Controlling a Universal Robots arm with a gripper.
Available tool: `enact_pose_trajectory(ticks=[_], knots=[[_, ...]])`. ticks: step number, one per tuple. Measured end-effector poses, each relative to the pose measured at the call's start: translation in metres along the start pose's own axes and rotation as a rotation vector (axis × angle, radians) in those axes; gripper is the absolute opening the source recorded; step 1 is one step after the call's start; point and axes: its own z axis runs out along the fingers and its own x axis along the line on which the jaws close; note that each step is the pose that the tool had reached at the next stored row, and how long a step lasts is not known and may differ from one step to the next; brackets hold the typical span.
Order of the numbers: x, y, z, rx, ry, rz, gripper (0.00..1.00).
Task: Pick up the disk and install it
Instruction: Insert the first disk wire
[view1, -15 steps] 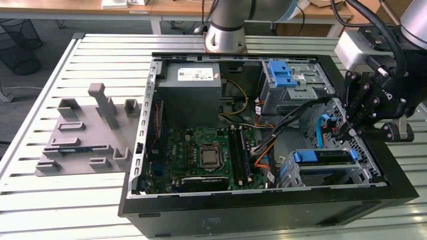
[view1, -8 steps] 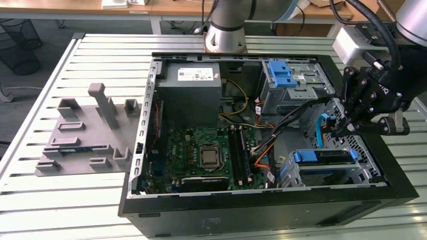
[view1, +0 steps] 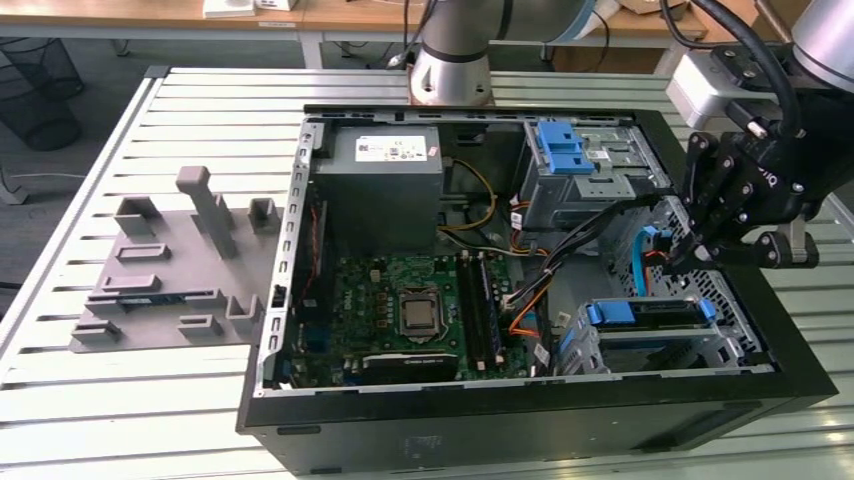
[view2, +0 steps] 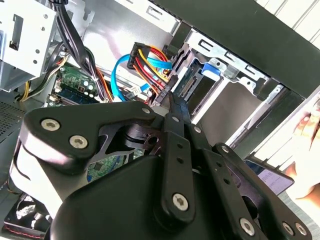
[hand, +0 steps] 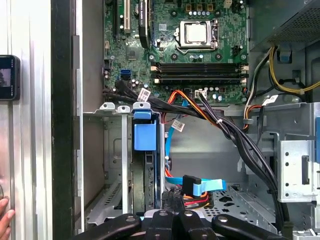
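Black linkage of the gripper (view2: 170, 107) fills the second wrist view's foreground, its fingers pressed together on nothing. It hangs over the open computer case (view1: 534, 420), just above the disk (view1: 647, 313), which sits in its drive cage (view1: 727, 345) beside the motherboard (view1: 407, 310).

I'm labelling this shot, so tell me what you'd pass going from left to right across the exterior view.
Grey fixture → power supply → blue drive bay → gripper, over the case's right side, near the disk seated in its bay.
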Motion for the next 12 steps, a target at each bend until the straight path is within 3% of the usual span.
enact_pose_trajectory(ticks=[12], knots=[[-0.0002,-0.0023,0.001,0.0001,0.0017,0.003,0.11]])
